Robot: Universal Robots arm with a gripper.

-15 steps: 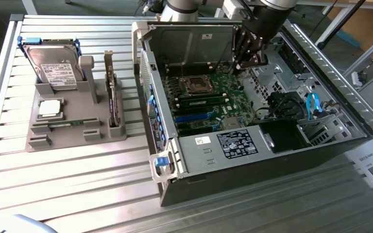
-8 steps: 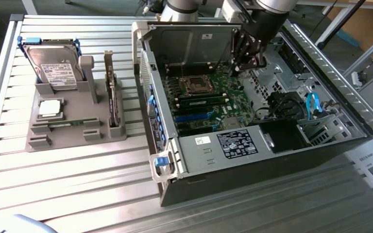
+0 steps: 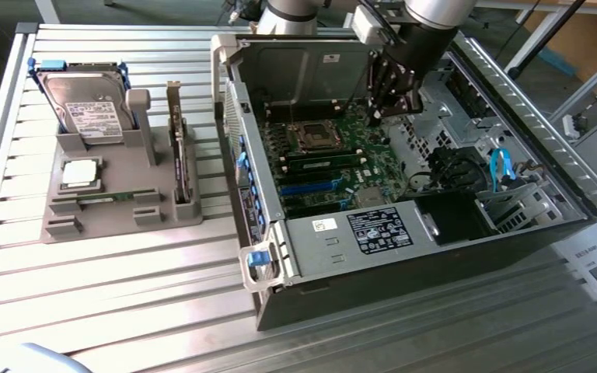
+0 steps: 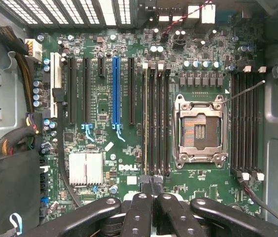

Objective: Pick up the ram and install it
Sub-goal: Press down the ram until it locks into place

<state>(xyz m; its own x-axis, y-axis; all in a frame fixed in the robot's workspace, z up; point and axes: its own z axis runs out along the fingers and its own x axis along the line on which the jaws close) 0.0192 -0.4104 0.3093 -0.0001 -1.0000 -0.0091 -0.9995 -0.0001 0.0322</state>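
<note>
The ram (image 4: 145,123) stands on edge in a memory slot of the motherboard (image 4: 104,98), in the slot of its bank that lies farthest from the CPU socket (image 4: 200,131). In the exterior view the ram (image 3: 325,161) shows as a thin green strip just in front of the socket (image 3: 314,136). My gripper (image 4: 151,181) is shut, with nothing visible between its black fingertips, and it hovers over one end of that slot bank. Seen from outside, the gripper (image 3: 382,115) reaches down into the open computer case (image 3: 277,256) above the board.
To the exterior view's left of the case stands a grey holder (image 3: 102,214) with a hard drive (image 3: 86,105), a silver CPU chip (image 3: 78,175) and an upright expansion card (image 3: 179,163). Case walls surround the board. A blue cable (image 3: 500,167) and a black box (image 3: 454,217) lie at the exterior view's right.
</note>
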